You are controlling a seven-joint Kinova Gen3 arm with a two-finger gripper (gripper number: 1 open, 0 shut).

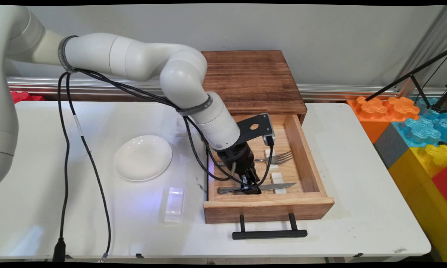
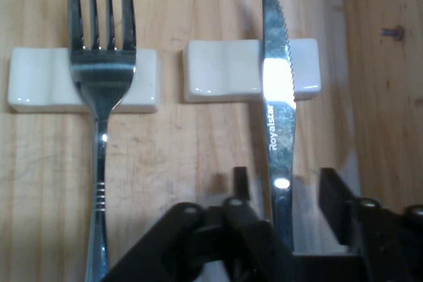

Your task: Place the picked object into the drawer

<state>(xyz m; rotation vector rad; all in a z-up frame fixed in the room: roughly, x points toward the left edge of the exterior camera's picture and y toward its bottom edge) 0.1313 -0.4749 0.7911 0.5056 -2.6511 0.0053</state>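
Observation:
My gripper point(image 1: 251, 189) point(image 2: 285, 191) reaches down into the open wooden drawer point(image 1: 268, 209). It stands open, one finger on each side of the handle of a steel knife point(image 1: 281, 185) point(image 2: 277, 97), with a small gap on both sides. The knife's serrated blade lies across a white rest point(image 2: 221, 70). Beside it a fork point(image 1: 281, 158) point(image 2: 102, 87) lies parallel, its tines on a second white rest point(image 2: 39, 89).
The drawer belongs to a dark wooden box point(image 1: 253, 78) and has a black bar handle point(image 1: 270, 233). On the table to the left are a white plate point(image 1: 142, 157) and a white rest point(image 1: 174, 204). Coloured foam blocks point(image 1: 413, 130) stand at the right.

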